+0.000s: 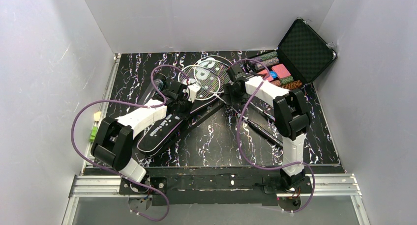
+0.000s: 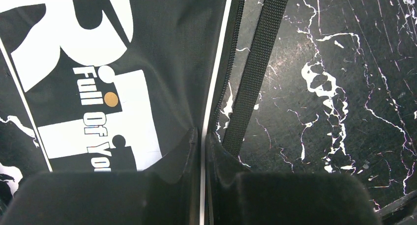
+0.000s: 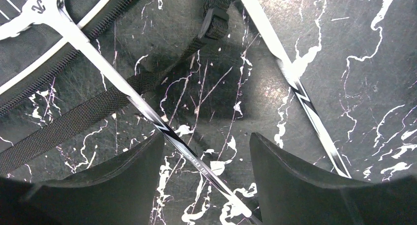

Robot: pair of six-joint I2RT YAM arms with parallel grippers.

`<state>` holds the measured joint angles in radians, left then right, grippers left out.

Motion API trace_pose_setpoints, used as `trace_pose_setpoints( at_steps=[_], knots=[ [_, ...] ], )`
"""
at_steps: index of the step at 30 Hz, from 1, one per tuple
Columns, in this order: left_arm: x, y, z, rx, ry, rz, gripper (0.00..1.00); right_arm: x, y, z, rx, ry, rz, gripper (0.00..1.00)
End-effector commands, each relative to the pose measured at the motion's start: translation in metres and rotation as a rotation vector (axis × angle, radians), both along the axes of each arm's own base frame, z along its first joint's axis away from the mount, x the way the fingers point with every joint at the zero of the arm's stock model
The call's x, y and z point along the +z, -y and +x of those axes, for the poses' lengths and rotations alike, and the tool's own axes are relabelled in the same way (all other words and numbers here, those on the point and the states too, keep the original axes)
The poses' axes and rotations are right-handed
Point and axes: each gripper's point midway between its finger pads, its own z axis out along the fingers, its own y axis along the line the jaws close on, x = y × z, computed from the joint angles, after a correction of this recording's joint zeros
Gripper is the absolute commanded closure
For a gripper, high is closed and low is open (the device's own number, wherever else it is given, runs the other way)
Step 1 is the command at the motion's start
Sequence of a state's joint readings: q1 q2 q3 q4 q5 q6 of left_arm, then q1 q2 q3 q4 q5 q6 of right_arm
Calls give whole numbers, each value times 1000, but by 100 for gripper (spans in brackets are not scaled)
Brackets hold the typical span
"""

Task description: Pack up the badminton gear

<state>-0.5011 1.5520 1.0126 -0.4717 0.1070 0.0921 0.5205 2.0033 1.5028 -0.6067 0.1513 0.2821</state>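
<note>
The black, white-veined surface (image 1: 216,141) carried everything. The long black bag (image 1: 160,131) lay slantwise across its left half, the narrow end toward the near edge and the wide end toward the middle of the far edge. An open black case (image 1: 305,50) of coloured chips stood in the far right corner. Two rackets (image 1: 209,77) lay with their overlapping heads by the middle of the far edge, partly on the bag's wide end, and their thin shafts ran out toward the near right. The bag's woven strap (image 2: 253,72) trailed on the bare surface just beside its zipped edge. The left hand (image 2: 202,136) was pinched tight on the bag's white-piped edge. The right hand (image 3: 206,141) stood wide, low over the surface, with one racket shaft (image 3: 113,82) passing between its fingers and the other shaft (image 3: 295,82) just outside them.
</note>
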Motion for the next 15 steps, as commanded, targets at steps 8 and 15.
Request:
trace_pose_setpoints(
  at_steps=[8,15],
  knots=[
    [16,1,2,3,42,-22,100,35,-8,-10,71,111,44,21],
    [17,-1,3,6,50,-16,100,11,-29,-21,187,42,57,21]
  ],
)
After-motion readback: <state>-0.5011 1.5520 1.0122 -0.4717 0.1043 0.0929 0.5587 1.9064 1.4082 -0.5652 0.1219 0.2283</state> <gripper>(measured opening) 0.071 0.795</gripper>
